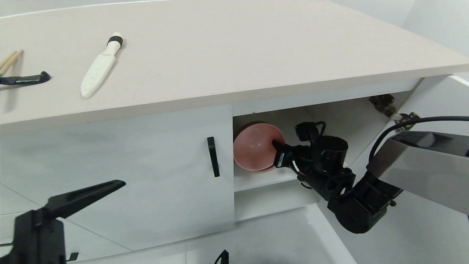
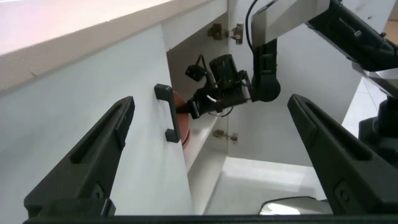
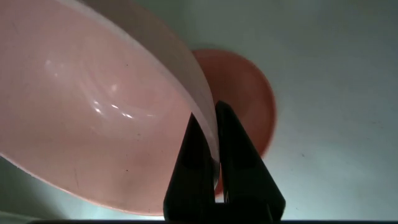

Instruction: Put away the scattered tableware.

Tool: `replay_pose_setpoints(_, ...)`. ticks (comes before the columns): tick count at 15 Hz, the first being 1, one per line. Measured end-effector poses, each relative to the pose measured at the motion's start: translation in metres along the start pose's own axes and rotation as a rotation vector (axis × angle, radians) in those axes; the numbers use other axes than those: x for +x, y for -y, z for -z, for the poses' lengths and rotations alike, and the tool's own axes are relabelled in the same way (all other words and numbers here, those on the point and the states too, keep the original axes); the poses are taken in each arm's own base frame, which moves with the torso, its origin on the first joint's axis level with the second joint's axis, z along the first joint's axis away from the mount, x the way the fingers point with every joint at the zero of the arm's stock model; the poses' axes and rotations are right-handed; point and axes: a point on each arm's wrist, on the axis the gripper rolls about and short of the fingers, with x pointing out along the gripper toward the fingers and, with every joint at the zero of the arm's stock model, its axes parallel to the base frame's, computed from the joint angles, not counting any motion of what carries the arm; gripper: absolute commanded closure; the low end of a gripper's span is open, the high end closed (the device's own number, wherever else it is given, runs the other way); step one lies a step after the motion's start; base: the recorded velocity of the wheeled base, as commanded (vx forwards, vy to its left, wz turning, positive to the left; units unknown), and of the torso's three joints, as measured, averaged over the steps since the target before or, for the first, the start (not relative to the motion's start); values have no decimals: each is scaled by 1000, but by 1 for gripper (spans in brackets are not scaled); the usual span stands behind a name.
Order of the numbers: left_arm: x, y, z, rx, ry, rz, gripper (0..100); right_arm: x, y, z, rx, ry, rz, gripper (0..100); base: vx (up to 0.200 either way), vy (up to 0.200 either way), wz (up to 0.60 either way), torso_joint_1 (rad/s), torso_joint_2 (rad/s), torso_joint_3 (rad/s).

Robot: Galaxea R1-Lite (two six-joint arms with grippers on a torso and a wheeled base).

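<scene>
A pink bowl (image 1: 253, 146) (image 3: 93, 106) stands tilted on its side inside the open cabinet, over the shelf (image 1: 256, 179). My right gripper (image 1: 276, 146) (image 3: 208, 115) is shut on its rim. A darker reddish dish (image 3: 252, 99) lies right behind the bowl. On the countertop (image 1: 220, 55) lie a cream knife (image 1: 99, 68), wooden chopsticks (image 1: 11, 58) and a black utensil (image 1: 25, 79). My left gripper (image 2: 211, 106) hangs open and holds nothing, low in front of the closed left door, with one finger (image 1: 88, 192) pointing up at it.
The closed left door has a black handle (image 1: 213, 156) (image 2: 168, 115) next to the opening. The right door is swung open, its hinges (image 1: 384, 102) showing. The countertop's front edge overhangs the cabinet. A lower shelf sits below the bowl.
</scene>
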Motion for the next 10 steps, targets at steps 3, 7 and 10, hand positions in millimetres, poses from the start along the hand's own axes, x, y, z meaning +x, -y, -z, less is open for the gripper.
replay_pose_setpoints(3, -8, -1, -14, 4, 78, -24, 0, 6, 2, -1, 1, -6, 9, 100, 0, 0, 0, 0, 0, 0)
replay_pose_setpoints(7, -12, -1, -17, 12, 97, -35, 0, 10, 11, 4, 3, -16, 35, 100, 0, 0, 0, 0, 0, 0)
replay_pose_setpoints(10, -12, -1, -17, 13, 101, -37, 0, 9, 14, 6, 3, -25, 43, 100, 0, 0, 0, 0, 0, 0)
